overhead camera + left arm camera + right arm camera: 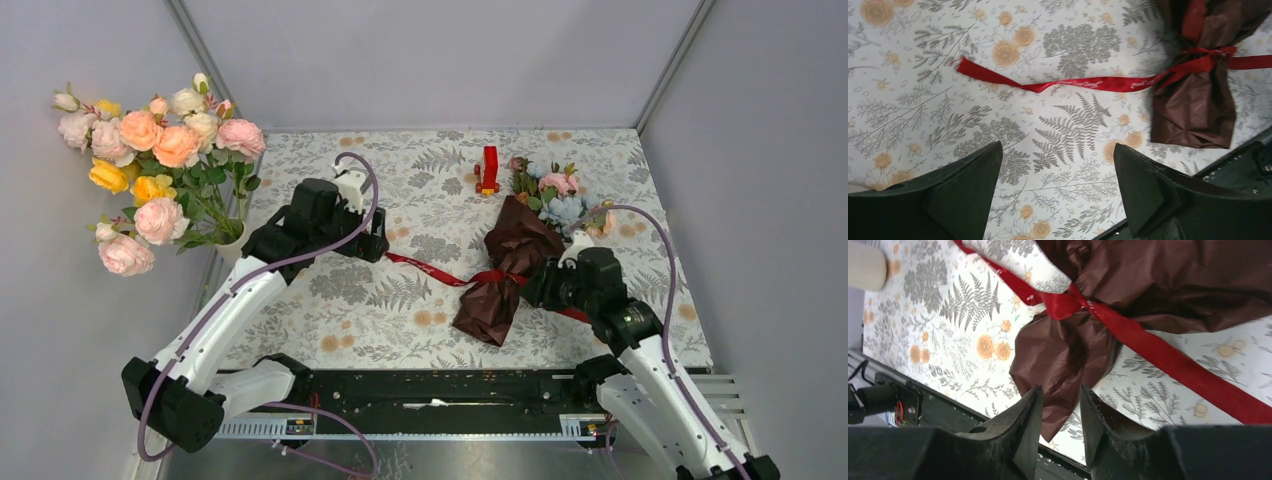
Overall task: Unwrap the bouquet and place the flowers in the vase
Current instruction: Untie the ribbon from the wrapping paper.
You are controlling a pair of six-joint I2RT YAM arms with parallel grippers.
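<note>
I hold the left fingers (963, 190) spread beside the flat red ribbon (1073, 84), ready to pull. The right fingers (1018, 430) stand narrowly apart over the dark red crinkly wrapping paper (1063, 355); grip unconfirmed.

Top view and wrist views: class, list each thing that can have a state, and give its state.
bouquet, lying flat, wrapped
ribbon, knotted round bouquet, ends loose
left hand, open, empty
right hand, part-closed at bouquet's tail end, grip unclear
vase, holding roses
</note>
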